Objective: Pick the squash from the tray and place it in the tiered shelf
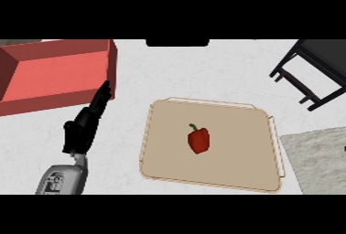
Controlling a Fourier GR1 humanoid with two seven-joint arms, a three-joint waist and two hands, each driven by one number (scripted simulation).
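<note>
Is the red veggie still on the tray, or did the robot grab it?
On the tray: the red pepper lies on the beige tray; the left hand is beside it, holding nothing.

a red vegetable (198,140), shaped like a bell pepper with a short dark-green stem at its upper end, lay on its side near the middle of the tray (169,169); the tray was beige, flat and roughly square with rounded corners and a thin raised rim, resting on the pale counter; the tiered shelf (316,68), a black frame on thin legs, stood at the upper right, well apart from the tray.
</note>
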